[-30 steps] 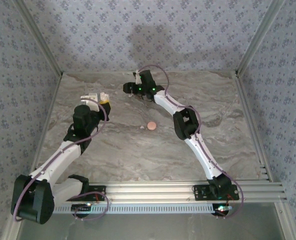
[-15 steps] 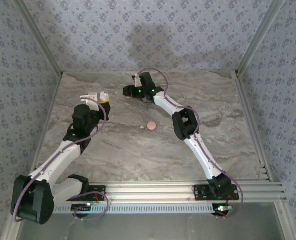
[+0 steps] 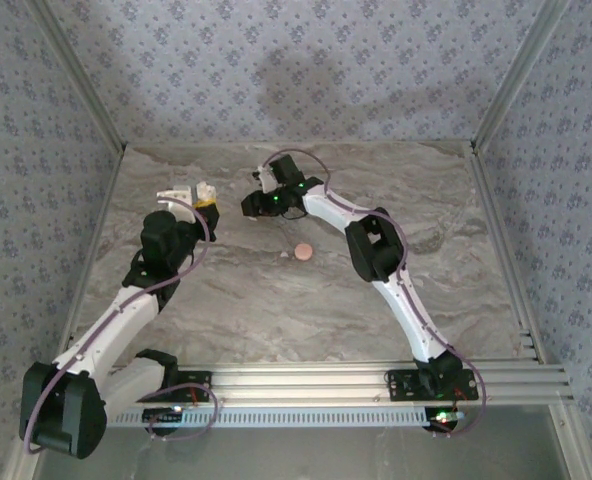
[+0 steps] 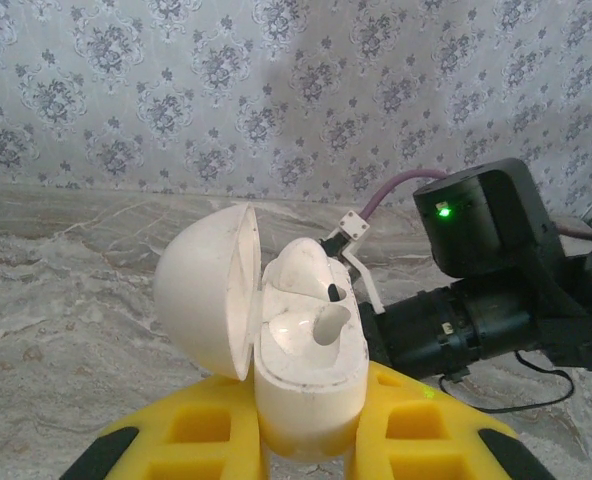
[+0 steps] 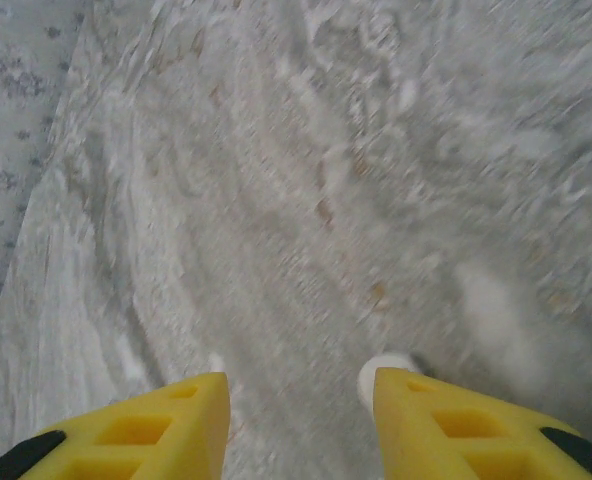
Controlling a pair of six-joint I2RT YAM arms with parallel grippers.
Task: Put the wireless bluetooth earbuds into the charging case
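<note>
Blur is smearing the right wrist view, so the marbled worktop is reading as little more than streaks. The right fingers are standing apart over it, with bare stone showing in the gap. A small whitish blob is sitting at the tip of one of them, partly cut off by its yellow edge. I cannot tell what it is or whether it is touching the finger.

The left fingers are clamping the charging case by its base. The lid is swung open to one side, and the bottom of the frame is cutting off the rest of the fingers. A pale rounded shape is filling the farther well inside the case, and an open hole is showing in the empty nearer well. White on white is making it hard to separate any seated piece from the moulding. Just behind the case, the right arm's black wrist is showing a green light and hiding the worktop beyond it.

From above, a round pink puck is lying flat near the middle of the worktop. A tiny pale earbud is lying just beside it, no more than a speck, well apart from the case.
</note>
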